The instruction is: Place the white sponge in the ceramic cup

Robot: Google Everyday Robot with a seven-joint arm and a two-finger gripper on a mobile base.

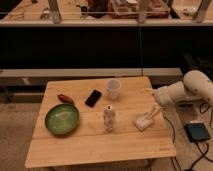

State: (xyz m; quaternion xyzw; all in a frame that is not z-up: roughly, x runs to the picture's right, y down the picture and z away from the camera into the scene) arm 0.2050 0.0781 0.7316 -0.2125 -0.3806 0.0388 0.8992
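Six things sit on the pale wooden table (75, 150) I am watching from my remote seat. Farthest left is a green bowl (62, 119), round and shallow. Just behind it lies a small reddish-brown object (65, 98) that I cannot identify. Next, toward the middle, a black phone (93, 97) lies flat at an angle. Right of the phone, near the far edge, stands the ceramic cup (114, 89), white, upright, mouth open, with nothing showing inside it. In front of the cup, nearer the camera, a small whitish bottle (108, 119) stands upright.

Further right lies the white sponge (143, 122), flat on the wood near the table's right edge, well apart from the cup. The gripper (149, 115) is reaching in toward the sponge from the right on a white arm (186, 89). The claw is open, but I cannot tell whether it is touching the sponge's right side or is raised above it.

By my reading, the task is at its start: the sponge is on the table, not lifted. Left to do are a firm grasp, a lift, a carry leftward and back to the cup, and a release over its mouth.
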